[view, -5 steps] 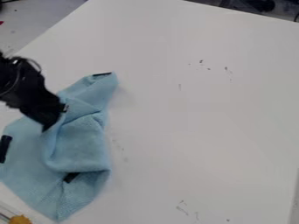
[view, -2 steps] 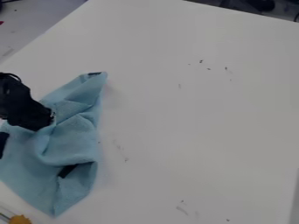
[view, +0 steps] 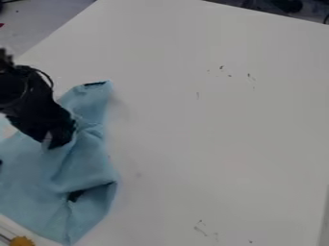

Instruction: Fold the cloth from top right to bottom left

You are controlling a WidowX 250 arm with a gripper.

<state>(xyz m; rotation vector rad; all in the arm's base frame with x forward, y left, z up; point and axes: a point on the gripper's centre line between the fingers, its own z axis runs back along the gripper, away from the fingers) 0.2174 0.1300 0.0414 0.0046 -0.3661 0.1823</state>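
My gripper [view: 57,139] is at the left side of the view, shut on the light blue cloth [view: 87,166] in its upper middle part. Folds gather around the fingertips, and the arm hides some of the cloth's left part. The cloth lies rumpled at the left, with a narrow corner pointing up above the gripper and another pointing down at the bottom edge. A dark patch shows on the upper corner, and another lies in a crease lower down.
The white table [view: 212,125] carries small dark marks at the upper right and near the bottom. An orange-yellow object [view: 22,241] sits at the bottom left corner, close to the cloth. Dark items stand beyond the table's top right edge.
My gripper moved left with the cloth, then back right and slightly down. The cloth's lower part shifted right and down with it, while its top corner ended farther left.
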